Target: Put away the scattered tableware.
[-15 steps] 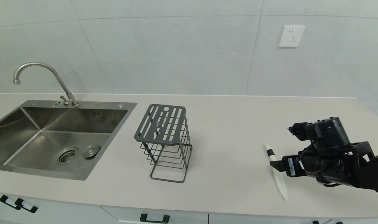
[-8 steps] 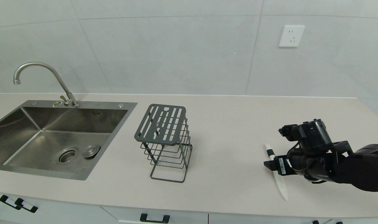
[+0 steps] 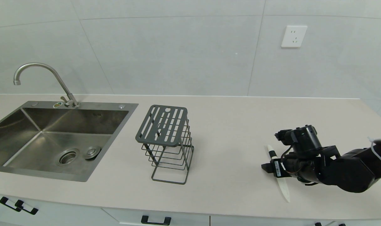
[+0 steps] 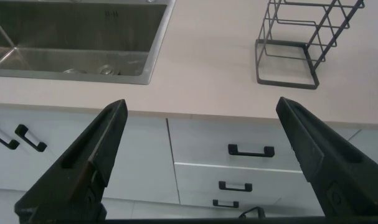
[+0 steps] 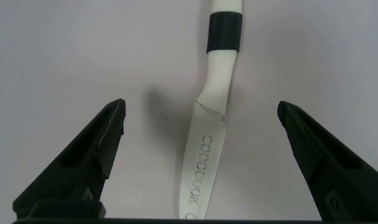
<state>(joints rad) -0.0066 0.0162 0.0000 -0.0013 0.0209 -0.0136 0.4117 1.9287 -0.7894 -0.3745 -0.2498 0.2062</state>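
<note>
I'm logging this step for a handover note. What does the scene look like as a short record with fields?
knife: white with a black band, lying flat on the counter, robot's right side
right gripper: open, a finger on either side of the knife, not closed on it
left gripper: open, holding nothing, in front of the drawers
rack: upright on the counter, between sink and knife
sink: robot's left

Right claw (image 3: 271, 167) lower over knife (image 3: 283, 189)

The right claw (image 3: 271, 168) hides the middle of the white knife (image 3: 283, 188) beneath it.
</note>
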